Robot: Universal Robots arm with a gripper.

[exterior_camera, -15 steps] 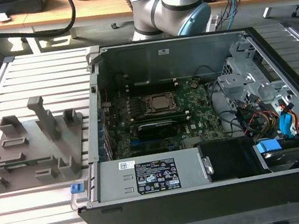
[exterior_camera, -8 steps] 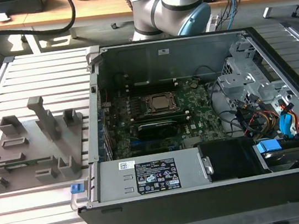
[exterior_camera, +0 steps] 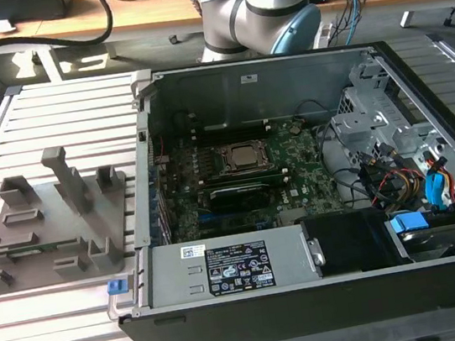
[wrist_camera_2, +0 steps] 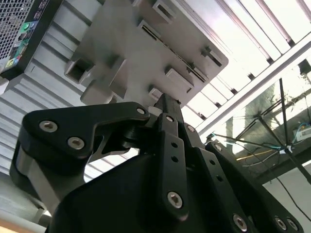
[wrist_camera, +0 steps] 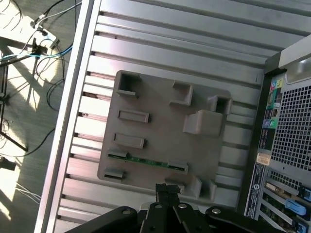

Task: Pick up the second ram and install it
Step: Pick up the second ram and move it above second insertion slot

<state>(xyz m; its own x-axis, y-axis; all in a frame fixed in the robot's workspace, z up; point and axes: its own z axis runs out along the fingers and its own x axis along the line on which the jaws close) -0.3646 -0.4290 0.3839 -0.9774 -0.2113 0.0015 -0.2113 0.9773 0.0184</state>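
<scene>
End effector (wrist_camera: 167, 188) hangs over the holder (wrist_camera: 160, 126), tips close together, holding nothing. Ram (wrist_camera: 148, 161) lies in a slot near the holder's edge, just by the tips. PC (exterior_camera: 295, 169) sits at exterior view's right. Best way, I think: line up w/ ram, grip its middle, lift straight.

Light: bright daylight all over.
Glare: white shine on the tabletop (wrist_camera_2: 257, 34) slats in the second wrist view.
Shadows: dark inside the computer case (exterior_camera: 267, 88).

Gripper (wrist_camera: 167, 186) angled downward, fingers (wrist_camera_2: 166, 114) pressed together, arm base (exterior_camera: 254, 10) standing upright
</scene>
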